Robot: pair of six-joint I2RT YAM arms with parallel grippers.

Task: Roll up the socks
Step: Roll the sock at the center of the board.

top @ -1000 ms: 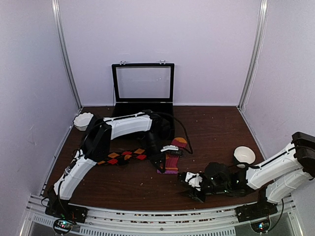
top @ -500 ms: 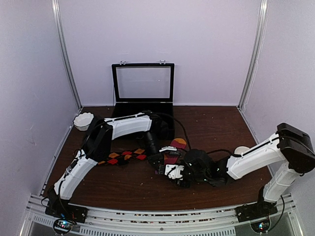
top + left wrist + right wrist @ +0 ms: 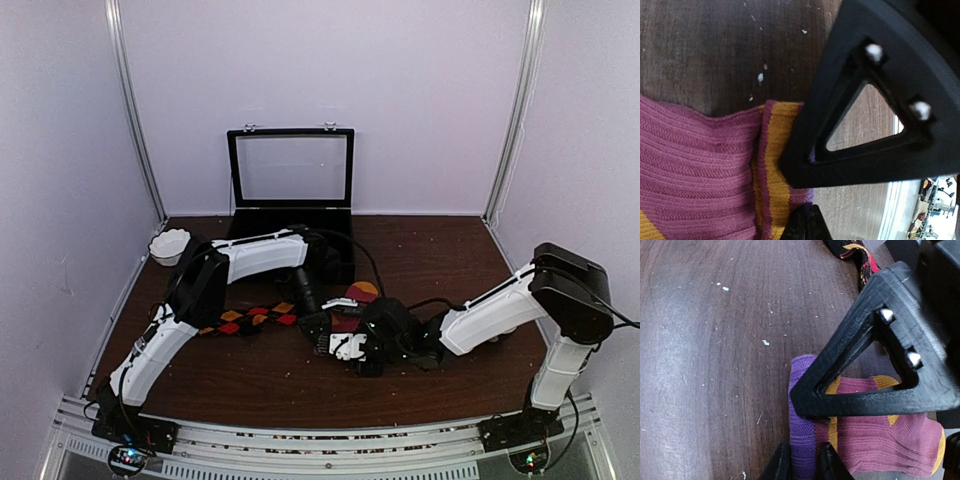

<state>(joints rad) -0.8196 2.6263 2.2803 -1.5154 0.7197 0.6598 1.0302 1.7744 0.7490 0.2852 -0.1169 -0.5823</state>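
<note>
1. On the tabletop (image 3: 440, 250), near its middle, the pink sock (image 3: 880, 440) lies between both arms.
2. Its orange-striped edge is clenched in the left tool (image 3: 799, 200).
3. Its purple end sits between the fingers of the right tool (image 3: 805, 440); whether they grip it, I cannot tell.
4. Just left of it, the black argyle sock (image 3: 255, 318) lies stretched out.

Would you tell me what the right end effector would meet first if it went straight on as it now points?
Probably the purple cuff of the pink sock, between the right end effector's fingers; the table lies right beneath, though depth is unclear.
</note>
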